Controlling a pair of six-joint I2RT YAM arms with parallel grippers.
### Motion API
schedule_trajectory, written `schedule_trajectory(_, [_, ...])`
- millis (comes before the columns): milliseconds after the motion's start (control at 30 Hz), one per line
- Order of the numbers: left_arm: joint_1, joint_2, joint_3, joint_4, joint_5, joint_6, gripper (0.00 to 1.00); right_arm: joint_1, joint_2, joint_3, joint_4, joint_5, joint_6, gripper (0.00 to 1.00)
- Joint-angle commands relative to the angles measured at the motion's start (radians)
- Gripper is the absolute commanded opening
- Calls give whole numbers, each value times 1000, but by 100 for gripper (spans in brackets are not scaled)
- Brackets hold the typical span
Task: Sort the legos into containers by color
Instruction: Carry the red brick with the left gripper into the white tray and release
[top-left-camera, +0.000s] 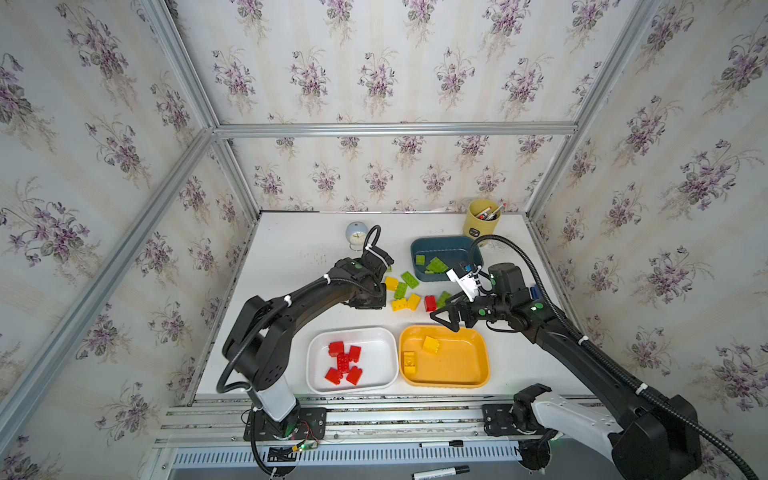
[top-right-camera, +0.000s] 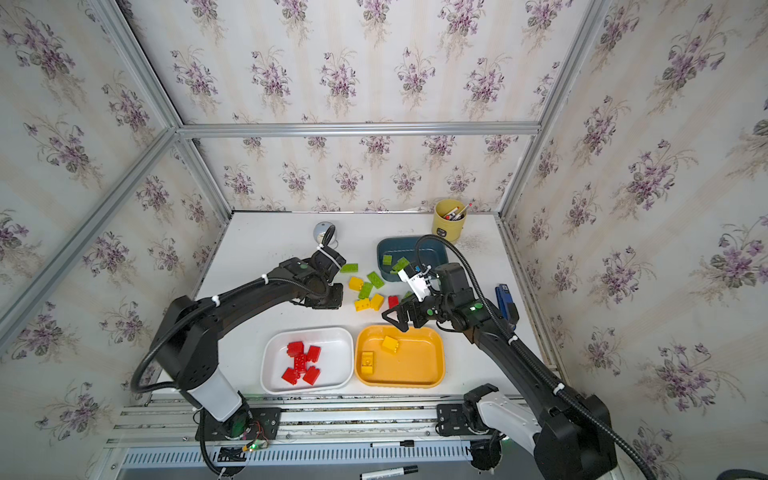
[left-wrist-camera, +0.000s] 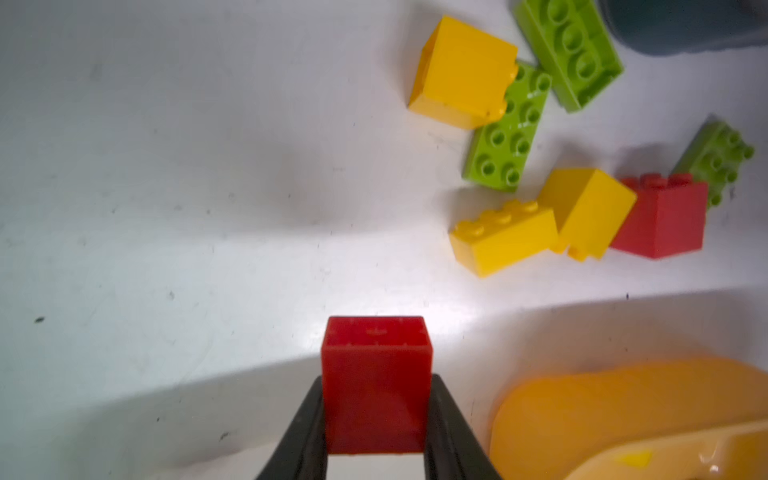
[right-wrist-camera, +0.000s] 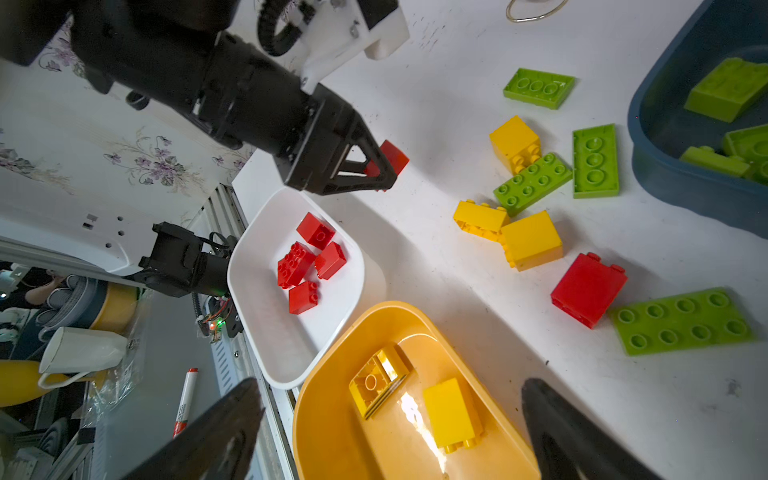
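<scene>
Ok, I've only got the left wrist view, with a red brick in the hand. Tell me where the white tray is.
Observer: The white tray sits at the front edge of the table, right beside the yellow tray. It is nearer the arm bases than the left hand and its held red brick.
Operator: Say what's in it.
Observer: Only red bricks, clustered together. The rest of its floor is bare.
Operator: Report the other arm.
Observer: The right hand is open and empty, above the yellow tray's far rim.
</scene>
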Motion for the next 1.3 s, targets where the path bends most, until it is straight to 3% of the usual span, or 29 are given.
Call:
schedule_trajectory(0, [-29,-117,-94,-59,28,-45,28,1,0,2,16,-43,-6,100])
schedule_trajectory(233, [-150,-295,-263,-78,75,-176,29,4,22,-2,34,-78,-12,100])
schedule_trajectory(433, [-242,-254,-308,-8,86,-207,32,16,34,-3,27,-83,-25,100])
schedule_trajectory(600, [-253,-193,-332,43,110,-182,42,20,31,-4,18,-69,-29,100])
schedule_trajectory(700, [-252,-198,-298,34,112,-126,61,19,23,-2,2,-56,-36,100])
schedule_trajectory(833, [-234,-220,-210,-21,61,-26,76,20,16,-2,-11,-33,-44,100])
schedule_trajectory(1000, [-186,-192,-90,-42,1,176,81,19,16,8,-11,4,-45,100])
schedule_trajectory(1267, [-61,7,184,-43,-99,615,85,15,7,37,-14,113,-44,100])
